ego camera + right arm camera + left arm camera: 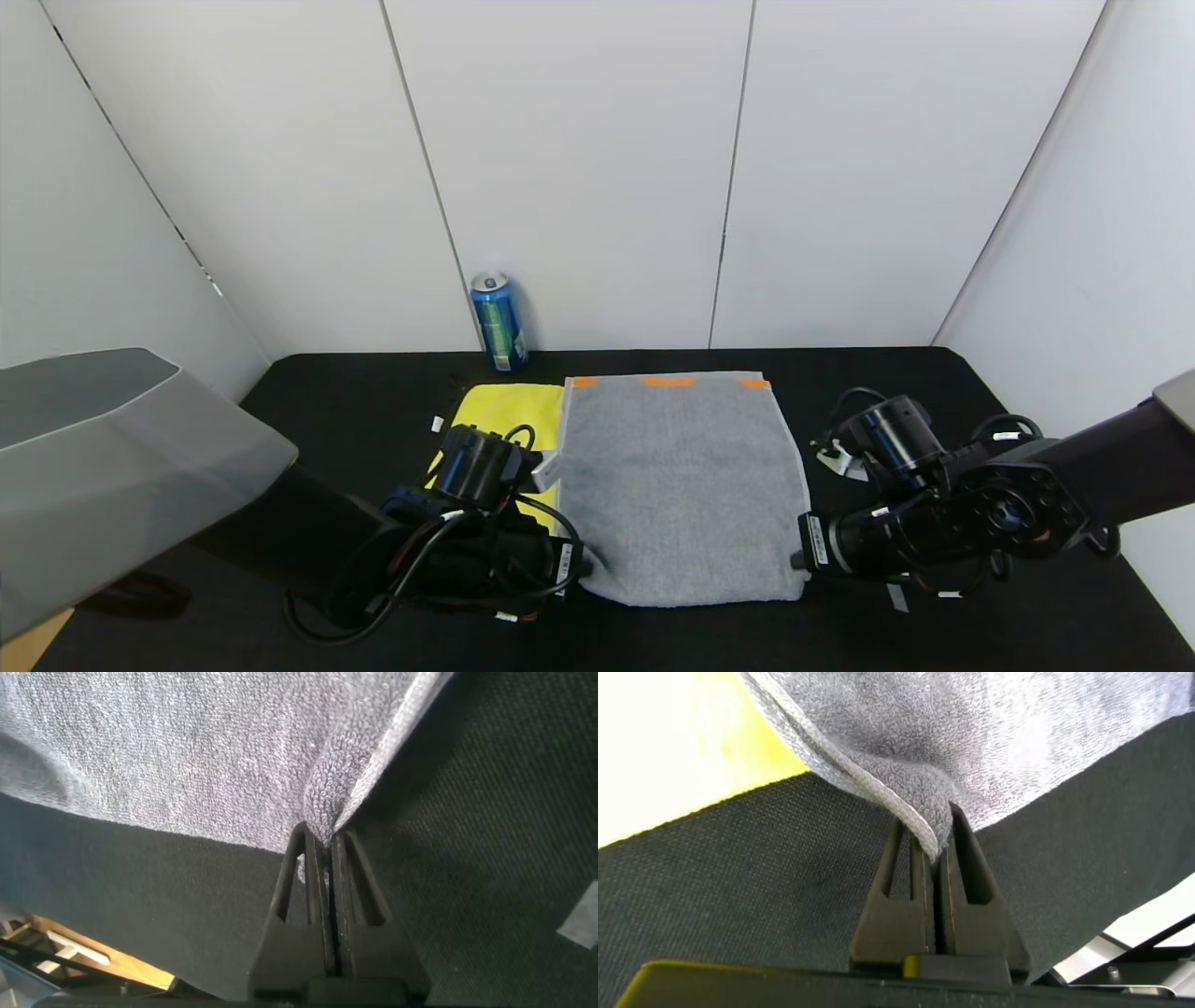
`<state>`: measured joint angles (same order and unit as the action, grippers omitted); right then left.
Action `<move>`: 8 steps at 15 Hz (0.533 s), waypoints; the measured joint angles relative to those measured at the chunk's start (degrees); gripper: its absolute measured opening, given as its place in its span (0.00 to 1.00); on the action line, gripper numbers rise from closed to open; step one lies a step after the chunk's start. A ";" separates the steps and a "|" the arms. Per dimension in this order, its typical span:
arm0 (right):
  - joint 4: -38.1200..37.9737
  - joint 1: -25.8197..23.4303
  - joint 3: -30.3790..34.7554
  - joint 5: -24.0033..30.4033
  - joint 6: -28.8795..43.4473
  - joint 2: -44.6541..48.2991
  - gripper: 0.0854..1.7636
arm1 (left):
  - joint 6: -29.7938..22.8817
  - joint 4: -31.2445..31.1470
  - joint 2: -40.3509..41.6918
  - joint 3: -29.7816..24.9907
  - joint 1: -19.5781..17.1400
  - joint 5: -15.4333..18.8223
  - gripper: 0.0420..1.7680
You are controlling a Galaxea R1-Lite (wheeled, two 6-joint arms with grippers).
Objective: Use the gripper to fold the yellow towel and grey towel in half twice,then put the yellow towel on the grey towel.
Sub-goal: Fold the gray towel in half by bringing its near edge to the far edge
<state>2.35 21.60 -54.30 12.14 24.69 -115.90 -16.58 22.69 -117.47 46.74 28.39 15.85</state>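
Observation:
The grey towel [681,485] lies on the black table with orange patches along its far edge. My left gripper [586,563] is shut on the towel's near left corner, which shows pinched between the fingers in the left wrist view [938,835]. My right gripper [799,558] is shut on the near right corner, seen in the right wrist view [325,835]. The yellow towel [509,415] lies left of the grey towel, partly under its edge and partly hidden by my left arm; it also shows in the left wrist view [673,756].
A blue drink can [498,322] stands at the back by the wall, behind the yellow towel. A small white object [837,460] lies right of the grey towel. The black table [934,635] ends near the frame's front.

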 joint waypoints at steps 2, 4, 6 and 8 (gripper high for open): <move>-0.17 -0.20 0.63 0.01 0.07 1.29 0.03 | -0.13 -0.09 1.15 -0.51 0.16 -0.30 0.05; -0.33 -0.30 1.46 0.04 0.16 3.22 0.03 | -0.28 -0.33 2.30 -1.10 0.21 -1.73 0.05; -0.39 -0.30 1.90 0.06 0.18 4.13 0.03 | -0.33 -0.52 2.84 -1.38 0.16 -2.85 0.05; -0.44 -0.28 3.54 0.06 0.41 7.92 0.03 | -0.30 -1.27 5.67 -2.30 0.05 -5.10 0.05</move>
<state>1.91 21.32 -50.76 12.20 25.10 -107.97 -16.88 21.42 -111.80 44.43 28.44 10.75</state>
